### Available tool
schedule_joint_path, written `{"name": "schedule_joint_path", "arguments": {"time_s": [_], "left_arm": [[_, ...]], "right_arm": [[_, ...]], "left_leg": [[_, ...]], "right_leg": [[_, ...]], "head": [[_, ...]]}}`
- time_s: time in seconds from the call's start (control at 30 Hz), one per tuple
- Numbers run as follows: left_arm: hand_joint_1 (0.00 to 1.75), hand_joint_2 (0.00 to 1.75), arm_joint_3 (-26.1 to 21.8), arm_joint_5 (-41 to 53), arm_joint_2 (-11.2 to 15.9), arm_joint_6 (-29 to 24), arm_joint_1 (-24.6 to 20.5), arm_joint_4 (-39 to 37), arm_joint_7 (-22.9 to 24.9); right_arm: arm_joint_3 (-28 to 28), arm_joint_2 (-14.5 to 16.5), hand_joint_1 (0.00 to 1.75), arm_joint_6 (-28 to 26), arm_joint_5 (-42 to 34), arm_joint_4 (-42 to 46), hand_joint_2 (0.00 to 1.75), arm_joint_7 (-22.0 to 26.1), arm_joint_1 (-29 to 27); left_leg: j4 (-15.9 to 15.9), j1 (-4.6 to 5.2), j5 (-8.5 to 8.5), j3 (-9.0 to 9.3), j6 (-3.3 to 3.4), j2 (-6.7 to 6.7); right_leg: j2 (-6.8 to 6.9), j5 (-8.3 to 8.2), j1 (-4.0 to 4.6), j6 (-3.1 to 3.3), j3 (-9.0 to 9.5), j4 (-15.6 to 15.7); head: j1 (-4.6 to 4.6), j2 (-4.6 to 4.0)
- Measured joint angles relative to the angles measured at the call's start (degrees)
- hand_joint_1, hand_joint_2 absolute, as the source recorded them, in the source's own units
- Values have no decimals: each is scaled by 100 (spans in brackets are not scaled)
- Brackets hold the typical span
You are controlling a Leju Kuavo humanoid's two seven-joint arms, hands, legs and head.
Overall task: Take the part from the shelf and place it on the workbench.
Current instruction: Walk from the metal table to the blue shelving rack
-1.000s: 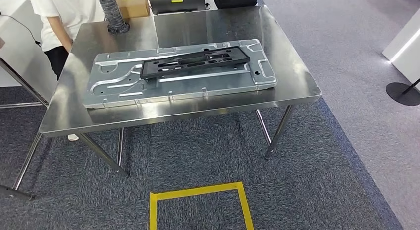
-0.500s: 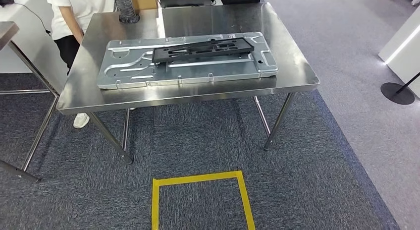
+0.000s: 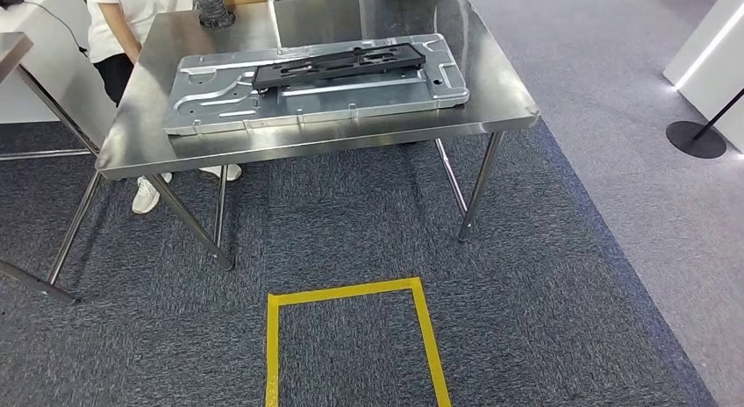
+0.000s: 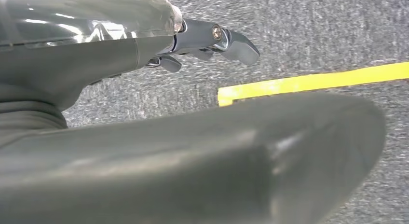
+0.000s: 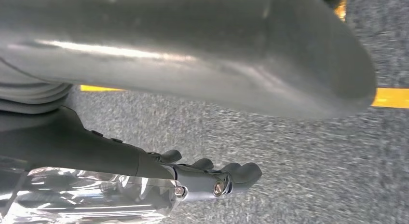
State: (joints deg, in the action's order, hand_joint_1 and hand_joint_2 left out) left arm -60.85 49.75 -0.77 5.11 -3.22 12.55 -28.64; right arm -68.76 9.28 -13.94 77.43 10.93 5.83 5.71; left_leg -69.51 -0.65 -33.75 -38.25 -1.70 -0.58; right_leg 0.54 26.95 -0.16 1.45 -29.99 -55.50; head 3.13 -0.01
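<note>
Head view: the black perforated part [image 3: 340,61] lies flat on a large silver metal panel [image 3: 219,96] on the steel table [image 3: 307,148], a person [image 3: 132,21] at the far corner. Left wrist view: left hand [image 4: 144,55], fingers [image 4: 236,43] apart, empty, above carpet and yellow tape [image 4: 313,81]. Right wrist view: right hand [image 5: 159,178] likewise, fingers [image 5: 241,173] spread, holding nothing.

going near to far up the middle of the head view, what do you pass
yellow tape square on the carpet → front edge of the steel workbench → silver metal panel → black part lying on the panel → far end of the workbench, where a grey ribbed hose stands
</note>
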Motion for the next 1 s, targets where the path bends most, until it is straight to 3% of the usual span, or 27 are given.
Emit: {"name": "schedule_joint_path", "arguments": {"time_s": [0.03, 0.07, 0.1, 0.17, 0.23, 0.3, 0.37, 0.4, 0.5, 0.53, 0.57, 0.6, 0.63, 0.67, 0.7, 0.77, 0.8, 0.87, 0.93, 1.0], "left_arm": [[0, 0, 0, -4, 0, 2, -5, 0, -4], [0, 0, 0, -9, -1, 5, -8, 0, -10], [0, 0, 0, -14, -1, 8, -10, 0, -16], [0, 0, 0, -24, -2, 10, -24, 1, -31], [0, 0, 0, -38, -1, 12, -50, 2, -52], [0, 0, 0, -49, -2, 15, -60, 2, -75], [0, 0, 0, -51, -7, 19, -54, 1, -86], [0, 0, 0, -51, -10, 21, -55, 0, -87], [0, 0, 0, -50, -15, 22, -67, 0, -91], [0, 0, 0, -48, -15, 22, -67, 0, -91], [0, 0, 0, -45, -15, 22, -66, 0, -91], [0, 0, 0, -42, -15, 22, -66, 0, -91], [0, 0, 0, -36, -15, 22, -67, 0, -91], [0, 0, 0, -30, -15, 22, -66, 0, -91], [0, 0, 0, -25, -15, 22, -65, 0, -92], [0, 0, 0, -21, -15, 22, -64, 0, -93], [0, 0, 0, -22, -15, 22, -65, 0, -93], [0, 0, 0, -25, -16, 22, -60, 0, -92], [0, 0, 0, -27, -18, 22, -41, 0, -92], [0, 0, 0, -26, -20, 22, -26, 0, -91]], "right_arm": [[13, 1, 0, 0, 9, 0, 0, 10, 0], [26, 1, 0, 1, 12, 0, 0, 31, 1], [37, 1, 0, 3, 14, 0, 0, 64, 2], [55, 2, 0, 12, 18, -1, 0, 144, 6], [73, 8, 0, 25, 21, -1, 0, 221, 13], [92, 15, 0, 51, 24, -2, 0, 290, 22], [110, 17, 0, 86, 25, -2, 0, 328, 28], [116, 18, 0, 96, 25, -2, 0, 335, 27], [119, 19, 0, 103, 25, -2, 0, 340, 23], [120, 19, 0, 103, 25, -2, 0, 339, 23], [122, 20, 0, 103, 25, -2, 0, 336, 25], [123, 20, 0, 104, 26, -2, 0, 332, 25], [124, 20, 0, 104, 27, -2, 0, 326, 27], [125, 20, 0, 105, 28, -2, 0, 319, 30], [126, 20, 0, 105, 28, -2, 0, 313, 36], [127, 19, 0, 105, 24, -2, 0, 308, 47], [127, 18, 0, 105, 21, -2, 0, 309, 50], [127, 18, 0, 105, 17, -2, 0, 309, 37], [127, 15, 0, 105, 9, -2, 0, 309, 25], [127, 12, 0, 103, -3, -2, 0, 308, 23]], "left_leg": [[-287, 0, -94, -24, -3, 1], [-416, 1, -54, 29, 3, 1], [-345, 2, 87, 180, 16, 2], [331, 11, 351, 733, 66, 5], [1131, 42, 320, 1253, 130, 9], [1449, 79, 256, 1387, 195, 10], [1465, 67, 352, 1303, 277, -4], [1475, 56, 417, 1249, 324, -14], [1463, 55, 607, 1019, 395, -27], [1445, 58, 668, 929, 391, -27], [1420, 58, 726, 835, 381, -28], [1391, 57, 779, 741, 367, -29], [1356, 55, 824, 648, 351, -27], [1319, 53, 863, 567, 331, -25], [1278, 57, 892, 496, 307, -23], [1220, 65, 957, 405, 242, -24], [1211, 64, 995, 378, 204, -26], [1185, 40, 1012, 336, 133, -21], [874, 14, 708, 212, 81, -6], [165, 2, 205, -15, 46, 0]], "right_leg": [[1, -63, 18, 6, -89, -12], [2, -122, 34, 8, -183, -30], [2, -178, 46, 5, -277, -54], [-2, -270, 60, -17, -437, -114], [4, -355, 70, -69, -534, -167], [16, -455, 65, -134, -575, -175], [6, -429, 49, -204, -624, -215], [-7, -264, 41, -237, -678, -342], [-31, 584, -6, -319, -945, -1324], [-32, 717, -23, -341, -990, -1656], [-32, 700, -40, -359, -962, -1843], [-32, 571, -57, -369, -843, -1838], [-31, 404, -72, -373, -630, -1642], [-31, 288, -83, -365, -327, -1278], [-33, 273, -78, -344, 4, -823], [-37, 400, -52, -272, 442, -134], [-40, 448, -30, -229, 500, 10], [-31, 391, -29, -143, 458, 54], [-13, 298, -36, -60, 391, 77], [-5, 227, -17, -16, 292, 61]], "head": [[0, 0], [0, 0], [0, 1], [0, 1], [0, 1], [0, 0], [-1, -1], [-1, -1], [0, -1], [0, -1], [0, -1], [0, 0], [0, 0], [0, 1], [0, 1], [0, 0], [0, 0], [-1, 1], [-1, 0], [0, -1]]}}
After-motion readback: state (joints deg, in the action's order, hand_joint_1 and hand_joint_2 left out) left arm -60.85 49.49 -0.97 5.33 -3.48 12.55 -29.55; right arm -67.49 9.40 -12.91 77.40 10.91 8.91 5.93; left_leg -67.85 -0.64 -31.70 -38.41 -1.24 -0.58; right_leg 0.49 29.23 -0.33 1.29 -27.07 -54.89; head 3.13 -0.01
